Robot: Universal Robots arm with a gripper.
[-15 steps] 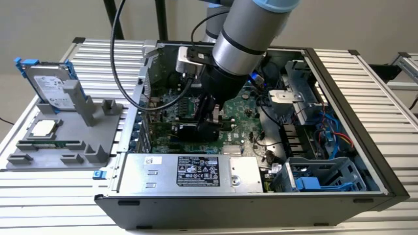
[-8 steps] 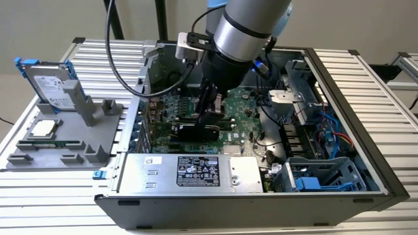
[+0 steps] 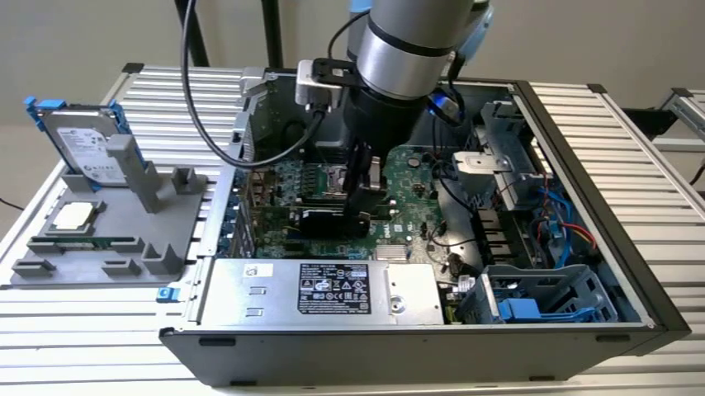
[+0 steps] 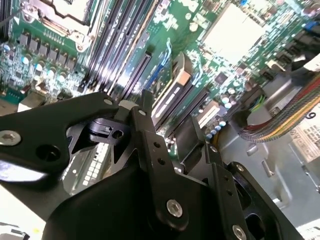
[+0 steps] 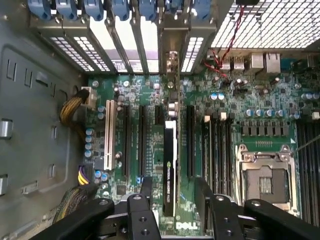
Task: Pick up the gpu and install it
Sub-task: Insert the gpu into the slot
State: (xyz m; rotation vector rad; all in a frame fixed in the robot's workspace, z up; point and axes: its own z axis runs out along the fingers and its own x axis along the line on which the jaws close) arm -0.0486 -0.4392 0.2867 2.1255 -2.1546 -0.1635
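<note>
the open computer case (image 3: 573,272) lies on its side on the slatted table (image 3: 88,330), with the motherboard (image 3: 418,186) exposed and the silver power supply (image 3: 319,289) along its near edge. the robot arm (image 3: 408,49) reaches down into the case over the board. to the exterior view's left, a grey fixture tray (image 3: 121,247) carries a hard drive (image 3: 82,144) standing upright. the gpu (image 5: 170,170) stands on edge in a slot among the expansion slots (image 5: 127,137), its bracket end meeting the rear slot covers (image 5: 150,37). the gripper (image 5: 174,192) sits directly over the card's near end, one finger (image 5: 146,192) on each side. the fingers are spread with the card between them; clear gaps show on both sides, so they are not clamped on it.
</note>
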